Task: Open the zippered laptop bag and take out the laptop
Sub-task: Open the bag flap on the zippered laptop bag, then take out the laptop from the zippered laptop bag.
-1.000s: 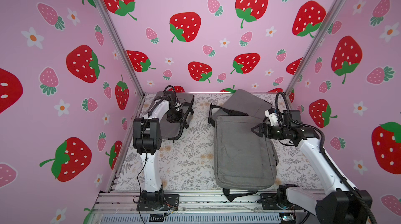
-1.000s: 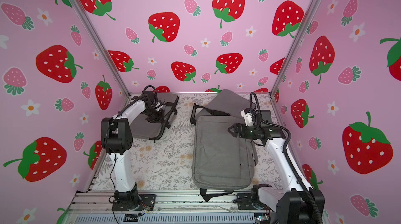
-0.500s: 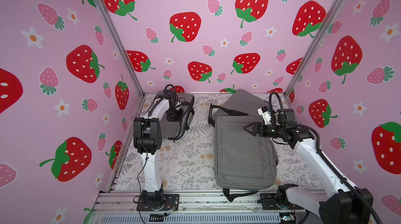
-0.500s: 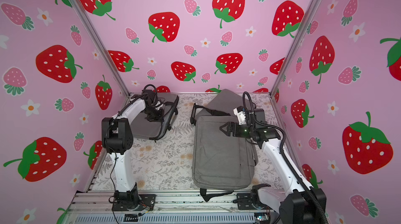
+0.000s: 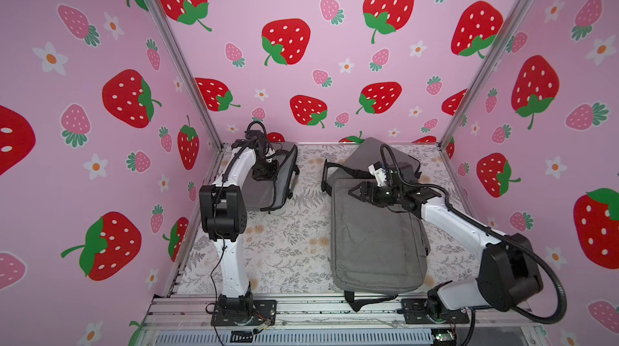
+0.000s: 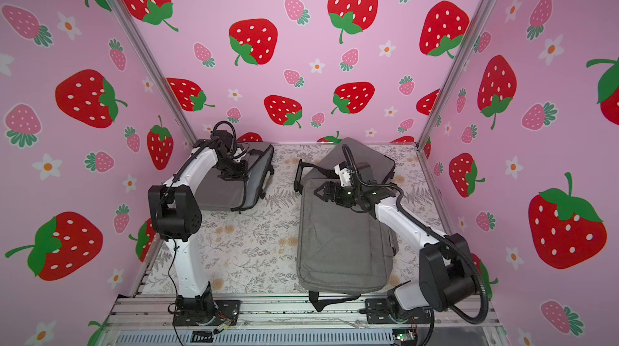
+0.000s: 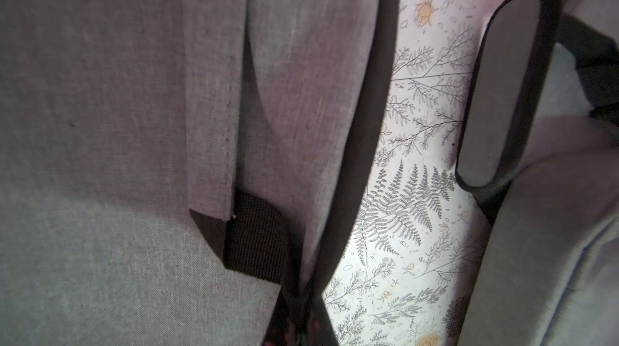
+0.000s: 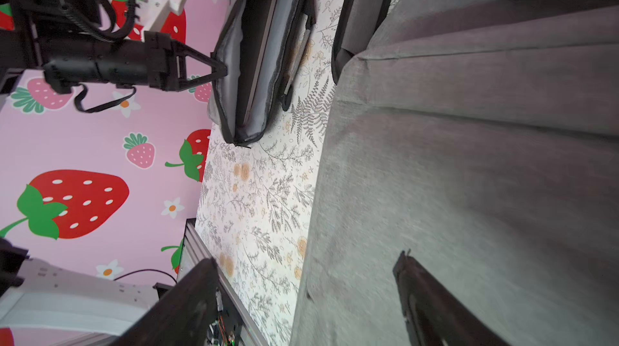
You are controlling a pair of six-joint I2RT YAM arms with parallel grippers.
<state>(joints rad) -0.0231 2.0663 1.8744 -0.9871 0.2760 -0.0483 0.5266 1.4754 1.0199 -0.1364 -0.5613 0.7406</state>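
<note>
Half done: laptop bag unzipped, laptop inside.
Left pincer clamps flap to expose it; right pincer open above big bag.

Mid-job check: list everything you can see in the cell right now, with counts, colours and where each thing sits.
open laptop bag: 1, grey with black trim, back left of the table, mouth gaping
laptop: 1, only a silvery edge shows, inside the open laptop bag
large bag: 1, grey, lying flat on the right half
grey bag part: 1, grey, behind the large bag; cannot tell if it is separate
strap pad: 1, grey with black edge, between the bags near the back
table cover: 1, white floral
walls: 3, pink with strawberries
front rail: 1, silver, near edge
left gripper: 1, black, shut on the open laptop bag's upper edge
right gripper: 1, black, open above the large bag's far end
</note>
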